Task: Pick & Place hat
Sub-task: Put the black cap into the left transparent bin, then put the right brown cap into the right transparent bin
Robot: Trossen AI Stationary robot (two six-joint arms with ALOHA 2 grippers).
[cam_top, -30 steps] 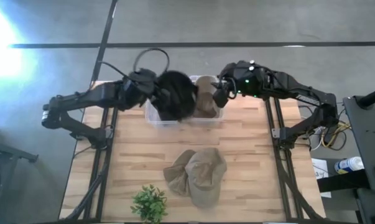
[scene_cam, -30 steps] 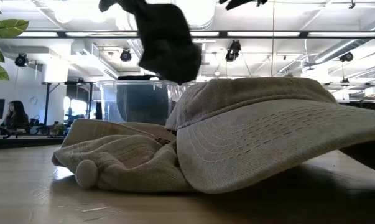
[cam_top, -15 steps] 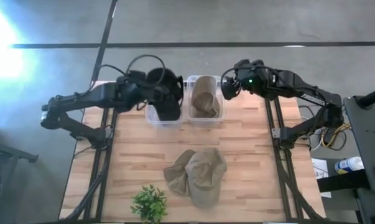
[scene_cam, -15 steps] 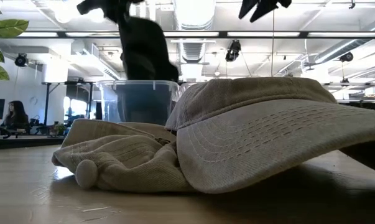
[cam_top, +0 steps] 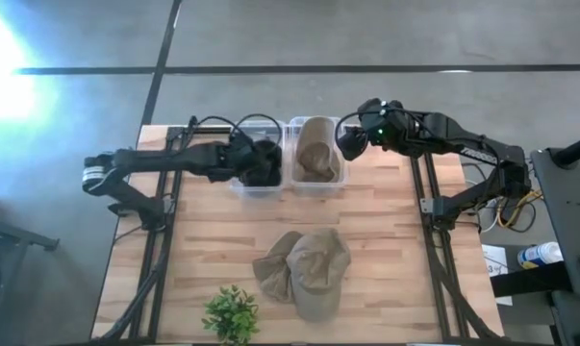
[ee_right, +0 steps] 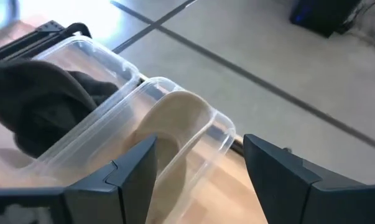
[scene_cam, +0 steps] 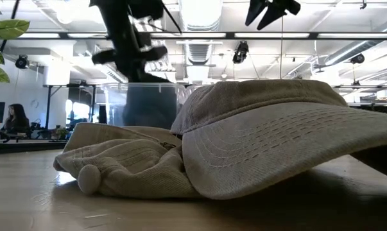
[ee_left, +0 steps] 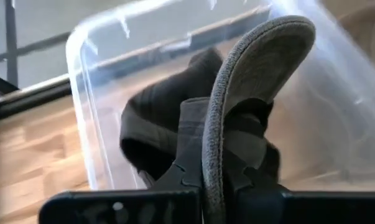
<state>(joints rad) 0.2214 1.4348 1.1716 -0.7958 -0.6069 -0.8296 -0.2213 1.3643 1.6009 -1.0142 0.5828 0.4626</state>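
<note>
Since a second ago, we are seeing the left arm drop from above the bins, lowering the dark grey fabric cap down into the clear plastic bin on the left, while the right arm is drawing back from the neighbouring bin.

From the high view, we are judging the task as well along: a tan cap is already lying in the clear plastic bin on the right, the dark one is going into its bin, and two khaki caps are still waiting near the front of the light wooden desk, just beside a small green potted plant. The left claw is just above the left bin's rim; the right claw is hovering just beside the right bin's outer edge.

At desk height, the khaki caps are filling the foreground, with the left arm coming down over the bin behind them and the right claw hanging high, fingers spread.

Through the left wrist camera, we are seeing the left claw pinching the dark cap's brim, the crown resting inside the bin.

Through the right wrist camera, the right claw is standing wide apart and empty, facing both bins.
</note>
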